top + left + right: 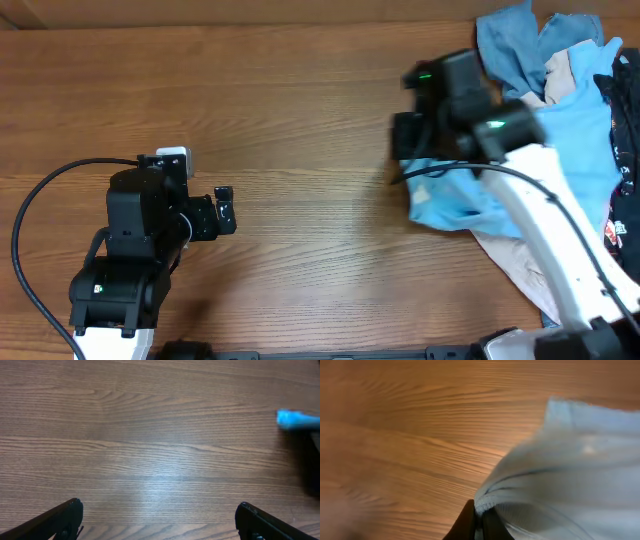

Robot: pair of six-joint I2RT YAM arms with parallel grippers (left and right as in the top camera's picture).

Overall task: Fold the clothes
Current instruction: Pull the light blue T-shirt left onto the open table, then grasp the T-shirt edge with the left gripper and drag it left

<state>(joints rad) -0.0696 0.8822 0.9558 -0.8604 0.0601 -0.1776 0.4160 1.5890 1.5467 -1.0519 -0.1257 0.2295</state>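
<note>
The sky-blue T-shirt [570, 130] lies crumpled at the right of the table, on a pile with a beige garment [520, 255], a dusty blue one [510, 45] and a black one [625, 100]. My right gripper [405, 165] is at the shirt's left edge, shut on a ribbed hem of the shirt [485, 505]; the fabric [570, 470] drapes to the right in the right wrist view. My left gripper [225, 210] is open and empty over bare wood at the left; its fingertips [157, 515] are wide apart. A bit of the blue shirt [295, 419] shows at that view's right edge.
The wooden table [300, 120] stretches between the two arms. A black cable [40, 200] loops from the left arm's base. The garment pile reaches the table's right and far edges.
</note>
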